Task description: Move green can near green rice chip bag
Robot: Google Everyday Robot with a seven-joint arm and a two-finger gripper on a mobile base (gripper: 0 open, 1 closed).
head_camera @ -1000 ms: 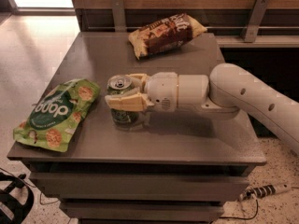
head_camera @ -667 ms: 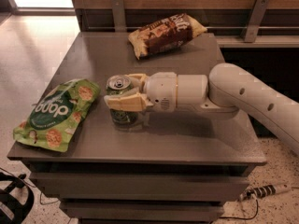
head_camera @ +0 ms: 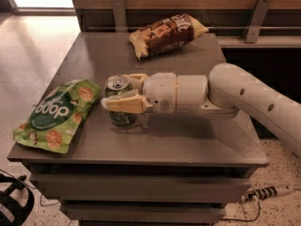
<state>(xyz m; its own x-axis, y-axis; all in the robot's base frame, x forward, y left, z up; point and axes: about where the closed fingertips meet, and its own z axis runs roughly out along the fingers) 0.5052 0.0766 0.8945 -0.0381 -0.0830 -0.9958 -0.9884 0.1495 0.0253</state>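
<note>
The green can (head_camera: 117, 84) stands upright on the grey table (head_camera: 188, 140), left of centre, a short way right of the green rice chip bag (head_camera: 55, 114). The bag lies flat at the table's front left corner. My gripper (head_camera: 116, 91) reaches in from the right and is opening around the can, with one cream finger (head_camera: 126, 103) across its front and the other (head_camera: 135, 78) behind it. The can's base rests on the table top.
A brown-and-yellow snack bag (head_camera: 167, 33) lies at the back of the table. A wooden wall with metal brackets (head_camera: 256, 19) rises behind it. Cables (head_camera: 263, 192) lie on the floor at lower right, and a dark object (head_camera: 14, 202) sits at lower left.
</note>
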